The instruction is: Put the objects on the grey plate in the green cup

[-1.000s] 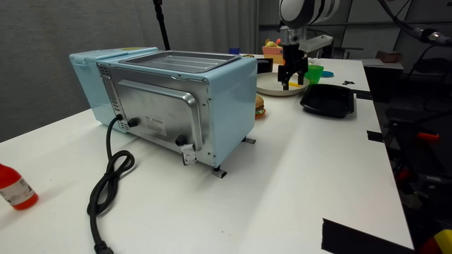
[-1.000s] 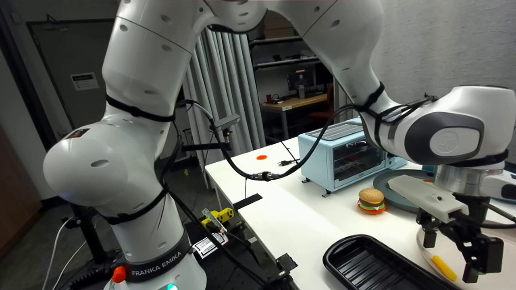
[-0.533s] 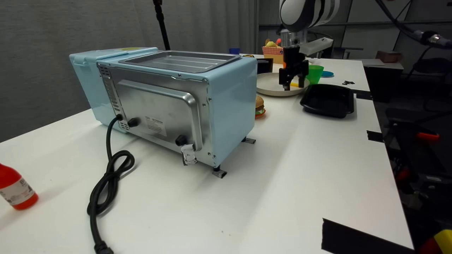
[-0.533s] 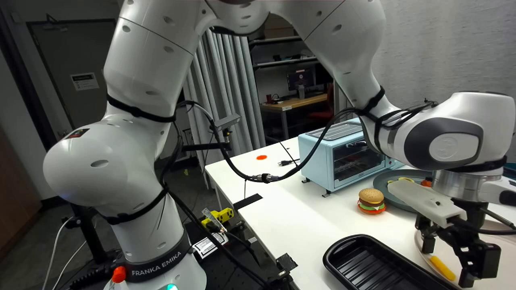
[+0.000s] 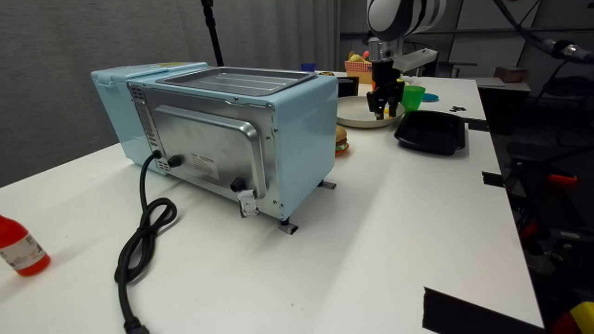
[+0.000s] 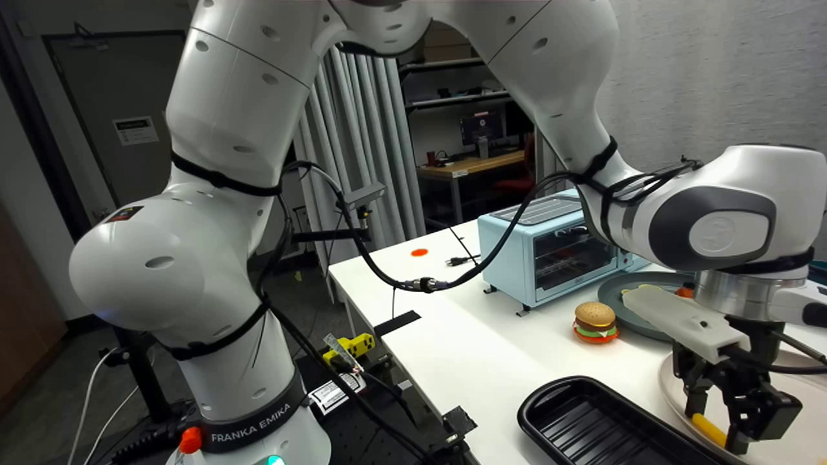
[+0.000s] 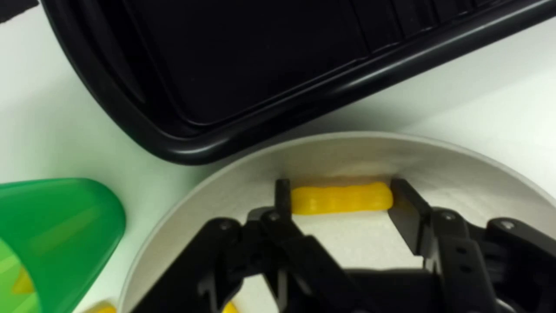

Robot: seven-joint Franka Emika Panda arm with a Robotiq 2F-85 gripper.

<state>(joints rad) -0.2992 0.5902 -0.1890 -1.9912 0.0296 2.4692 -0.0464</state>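
My gripper (image 7: 341, 191) is shut lengthwise on a yellow stick-like piece (image 7: 341, 202), one finger against each end. The piece is low inside the rim of the pale grey plate (image 7: 356, 243); I cannot tell whether it still touches the plate. Exterior views show the gripper (image 5: 386, 116) (image 6: 716, 413) down at the plate (image 5: 352, 111) (image 6: 811, 403), with the yellow piece (image 6: 709, 429) between its fingers. Another yellow piece (image 7: 230, 308) shows partly behind the gripper on the plate. The green cup (image 7: 65, 230) stands upright beside the plate, also in an exterior view (image 5: 413, 97). Something yellow (image 7: 24, 282) is inside it.
A black dish (image 5: 431, 132) (image 6: 601, 420) (image 7: 260, 52) stands close against the plate's side. A toy burger (image 6: 595, 322), a dark grey-blue plate (image 6: 620, 316) and the blue toaster oven (image 6: 543, 258) are nearby. A yellow thing (image 7: 102, 308) shows just outside the plate rim by the cup.
The gripper came down a little, and its fingers then closed from open onto the ends of the yellow piece. The plate has shifted slightly.
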